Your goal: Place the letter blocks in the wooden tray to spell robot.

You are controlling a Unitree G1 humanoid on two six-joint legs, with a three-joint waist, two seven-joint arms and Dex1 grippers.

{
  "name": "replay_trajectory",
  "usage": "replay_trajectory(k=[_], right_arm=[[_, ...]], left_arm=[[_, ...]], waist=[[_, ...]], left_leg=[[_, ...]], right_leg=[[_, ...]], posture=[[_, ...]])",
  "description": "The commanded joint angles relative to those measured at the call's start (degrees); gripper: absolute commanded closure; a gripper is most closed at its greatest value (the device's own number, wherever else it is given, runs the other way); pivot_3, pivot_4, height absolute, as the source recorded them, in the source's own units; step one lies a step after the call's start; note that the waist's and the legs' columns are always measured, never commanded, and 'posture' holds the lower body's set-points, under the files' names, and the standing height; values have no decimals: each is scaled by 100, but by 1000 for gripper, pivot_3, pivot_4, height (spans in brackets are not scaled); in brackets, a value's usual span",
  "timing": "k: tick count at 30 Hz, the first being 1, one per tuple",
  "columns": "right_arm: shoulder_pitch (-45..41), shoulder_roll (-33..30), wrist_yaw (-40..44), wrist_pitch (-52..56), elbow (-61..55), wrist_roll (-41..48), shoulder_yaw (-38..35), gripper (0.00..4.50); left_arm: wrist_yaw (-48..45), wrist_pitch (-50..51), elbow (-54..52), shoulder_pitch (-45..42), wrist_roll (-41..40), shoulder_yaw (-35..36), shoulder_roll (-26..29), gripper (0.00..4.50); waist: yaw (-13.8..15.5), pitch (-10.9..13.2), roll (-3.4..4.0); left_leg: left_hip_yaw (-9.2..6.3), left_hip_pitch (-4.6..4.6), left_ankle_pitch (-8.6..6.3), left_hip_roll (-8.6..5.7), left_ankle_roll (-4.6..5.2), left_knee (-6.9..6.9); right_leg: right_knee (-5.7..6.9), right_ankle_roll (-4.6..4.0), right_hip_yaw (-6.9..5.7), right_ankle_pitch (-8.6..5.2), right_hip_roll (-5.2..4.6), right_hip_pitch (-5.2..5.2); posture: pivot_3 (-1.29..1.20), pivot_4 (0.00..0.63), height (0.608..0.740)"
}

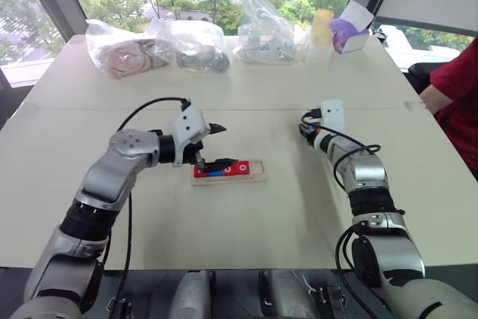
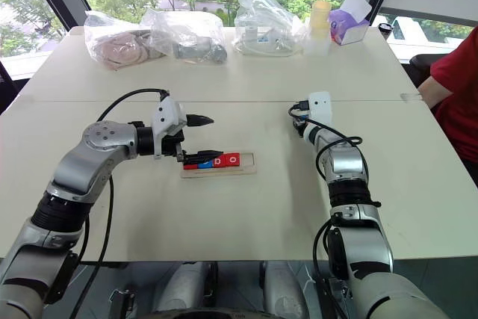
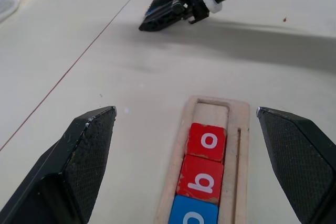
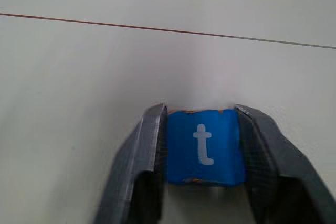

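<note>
Right end effector [image 4: 202,150] is clamping the blue t block [image 4: 205,146] between both fingers, low over the bare tabletop [image 1: 299,207], well to the right of the tray [image 1: 228,172] and a little farther from the robot; the t is facing up toward the wrist camera; whether the block is touching the tabletop cannot be told.

Left end effector [image 1: 222,146] is hovering over the left end of the tray with its fingers [image 3: 79,156] spread wide and nothing between them; one finger is reaching past the far side of the tray, the other is sitting low over the tray's left part.

Tray is lying flat near mid-tabletop, long side running left to right; blocks are sitting in it in a row, touching; in the left wrist view these are reading blue o [image 3: 193,216], red b [image 3: 200,178], red o [image 3: 208,141]; beyond the red o the last slot [image 3: 211,113] is showing bare wood; the red block at the tray's left end is partly covered by the left end effector, so the r block cannot be confirmed.

Clear plastic bags [image 1: 187,42] are lying along the far edge, beside a pale cup [image 1: 322,28] and a purple-and-white box [image 1: 349,29]; a person's red sleeve [image 1: 455,84] is showing at the right edge.
</note>
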Motion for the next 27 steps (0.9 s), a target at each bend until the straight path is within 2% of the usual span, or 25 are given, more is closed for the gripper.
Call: replay_trajectory(k=[1, 9, 14, 21, 27], right_arm=[[171, 74, -159, 219, -201, -80, 90, 3252], [1099, 604, -1036, 1690, -3044, 102, -219, 3252], [2021, 1804, -1744, 3474, -5287, 319, -505, 3252], [2222, 2283, -2147, 3925, -5688, 97, -467, 3252], [2180, 2216, -2010, 3794, -5613, 268, -675, 310]], left_arm=[[7, -27, -239, -39, -57, 131, -18, 0], [-65, 70, -559, -73, -69, 29, -36, 0], [-319, 334, -1200, 76, -190, -214, 55, 0], [-629, 93, -1063, 104, -13, -524, 143, 0], [-742, -206, -650, 77, 140, -525, 85, 0]], waist=[[-5, 0, 0], [3, 0, 2], [-8, 0, 3], [-14, -2, 7], [-10, -3, 7]], left_leg=[[0, 0, 0, 0, 0, -1], [-9, -12, 0, 2, 0, -8], [-21, -12, 0, 6, 0, -11], [-16, -5, 2, 5, -3, -2], [-12, -9, 2, 2, -3, -6]], right_leg=[[0, 0, 0, 0, 0, 0], [2, 0, -2, 0, 1, -15], [4, 0, -1, -1, 4, -18], [3, -22, 2, -12, 5, -16], [-4, -4, 1, -3, 5, -16]], posture=[[0, 150, 740], [0, 150, 740], [0, 150, 740], [0, 150, 740], [0, 150, 740]])
